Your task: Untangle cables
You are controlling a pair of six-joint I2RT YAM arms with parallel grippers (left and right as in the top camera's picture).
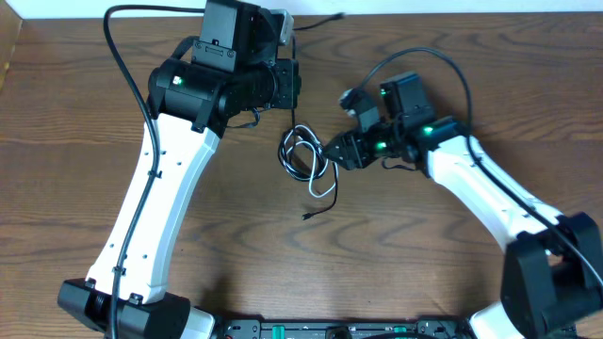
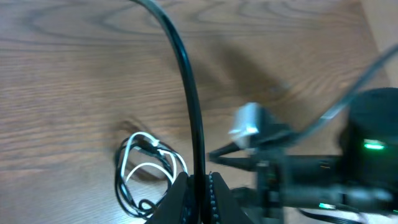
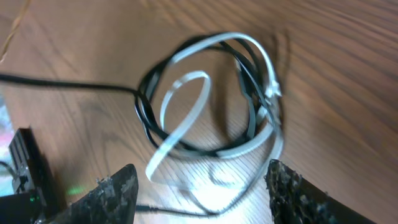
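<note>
Right gripper [image 3: 200, 169] open, holding nothing; white cable [image 3: 186, 76] looped through black cable [image 2: 191, 93] just ahead of its fingertips [image 3: 124, 180]. Beyond the loops, left gripper [image 2: 198, 180] is clamped on the black cable. Looks like mid-separation: next needs a pinch on white only, pulled away from left.

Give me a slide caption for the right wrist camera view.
Open right gripper faces a tangled coil of black cable and white cable lying on the wooden table.
</note>
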